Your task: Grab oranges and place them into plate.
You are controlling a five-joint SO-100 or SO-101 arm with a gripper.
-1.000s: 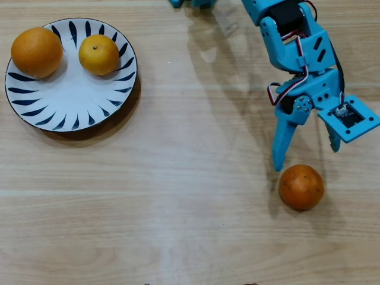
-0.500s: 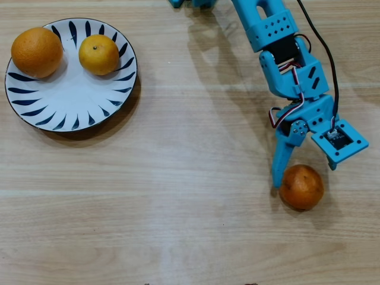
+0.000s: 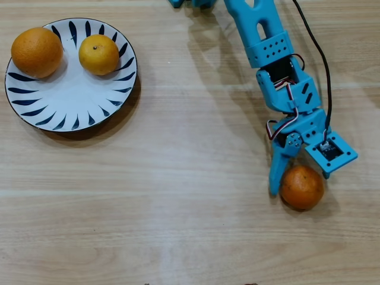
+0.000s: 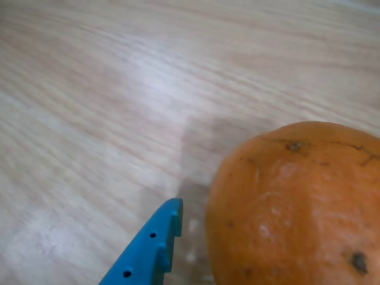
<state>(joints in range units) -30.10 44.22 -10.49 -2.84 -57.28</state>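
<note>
Overhead view pictures show a wooden table (image 3: 178,196) with a round white plate (image 3: 71,107) at the top left, marked with dark blue strokes around its rim. Two oranges are seen on the plate: a big orange (image 3: 37,51) at its left edge and a small yellow orange (image 3: 99,54) with a dark dot, near the top right of the plate. The two are close together but not touching. A third orange (image 3: 302,187) is seen lying on the bare table at the lower right, well apart from the plate. A blue robot arm (image 3: 267,53) is stretched down from the top edge toward it. The gripper (image 3: 300,181) is spread wide around this orange. One long blue finger (image 3: 275,175) is placed just beside the left side of the orange, and the other side of the gripper, with a small camera block, is seen over the top right of the orange. It cannot be told whether the fruit is touched. In the wrist view the orange (image 4: 297,208) is seen very large at the lower right, with small dark specks on its skin. A blue finger tip (image 4: 155,246) with small holes is seen just left of it, with a thin gap between them, and the wood table (image 4: 119,89) fills the rest.
</note>
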